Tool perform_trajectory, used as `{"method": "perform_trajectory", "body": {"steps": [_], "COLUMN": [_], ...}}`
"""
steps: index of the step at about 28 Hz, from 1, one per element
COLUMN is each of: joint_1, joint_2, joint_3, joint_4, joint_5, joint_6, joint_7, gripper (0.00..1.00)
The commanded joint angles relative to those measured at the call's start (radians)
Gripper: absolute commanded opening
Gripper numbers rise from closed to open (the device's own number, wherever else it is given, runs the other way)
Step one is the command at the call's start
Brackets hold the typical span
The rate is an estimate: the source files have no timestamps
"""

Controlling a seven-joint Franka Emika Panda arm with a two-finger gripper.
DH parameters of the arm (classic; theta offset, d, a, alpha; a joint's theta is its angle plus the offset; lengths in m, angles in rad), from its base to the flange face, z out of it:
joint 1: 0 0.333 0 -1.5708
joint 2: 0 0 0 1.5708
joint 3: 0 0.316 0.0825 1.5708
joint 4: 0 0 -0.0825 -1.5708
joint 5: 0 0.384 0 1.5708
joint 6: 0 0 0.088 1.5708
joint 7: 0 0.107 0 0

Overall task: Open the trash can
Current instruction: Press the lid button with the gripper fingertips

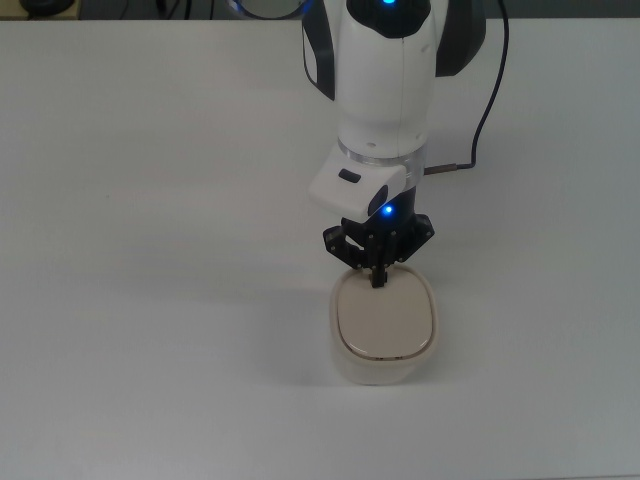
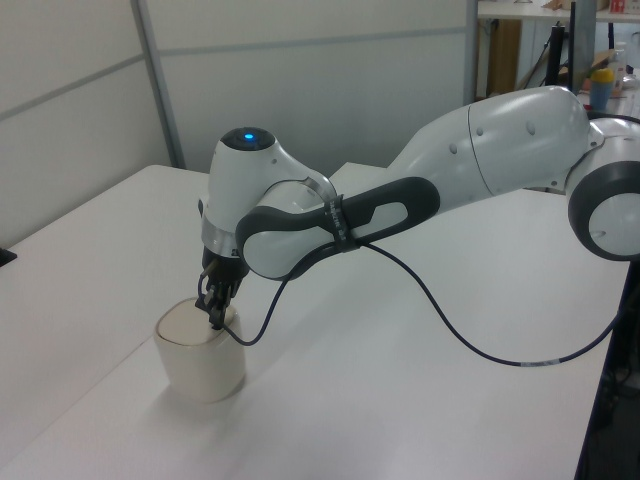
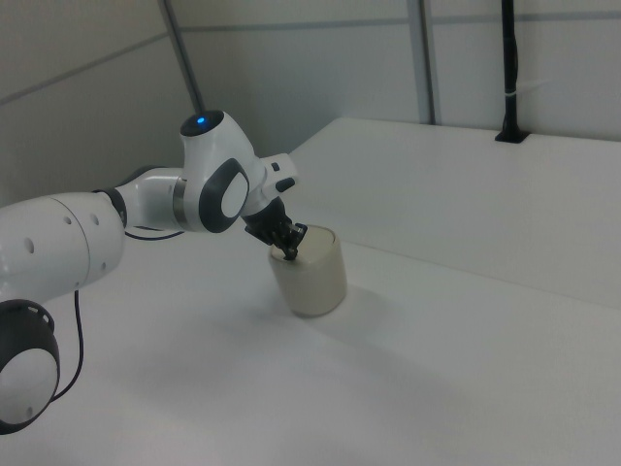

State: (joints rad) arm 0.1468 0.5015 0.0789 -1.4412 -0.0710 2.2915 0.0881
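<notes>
- While the white table [image 1: 150, 300] spreads bare around it, the trash can [image 1: 385, 330] stands upright on it, lid down.
- The arm [image 2: 480, 170] reaches over the table toward the trash can.
- The gripper [image 1: 378, 278], fingers pinched narrow and holding nothing, touches the lid's edge nearest the arm.

The trash can [image 1: 385, 325] looks like smooth cream plastic with a soft sheen on its lid. Under it, the worktop [image 1: 150, 300] is matt white and even. Just above the lid, the gripper [image 1: 378, 281] is dull black, hung from a glossy white arm shell [image 2: 500, 140].
</notes>
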Motion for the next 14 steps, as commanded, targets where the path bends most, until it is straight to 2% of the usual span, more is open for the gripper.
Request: {"method": "perform_trajectory", "body": {"steps": [1,8,14], "joint_1": [0.014,0.013,0.007], "joint_2": [0.020,-0.017,-0.103], "joint_3": [-0.005,-0.007,-0.007], "joint_4": [-0.001,0.001,-0.002], "joint_5": [-0.019,-0.006,0.004], "joint_6": [0.020,0.016,0.000], "joint_7": [0.029,0.029,0.033], "gripper": [0.00,0.00,0.00]}}
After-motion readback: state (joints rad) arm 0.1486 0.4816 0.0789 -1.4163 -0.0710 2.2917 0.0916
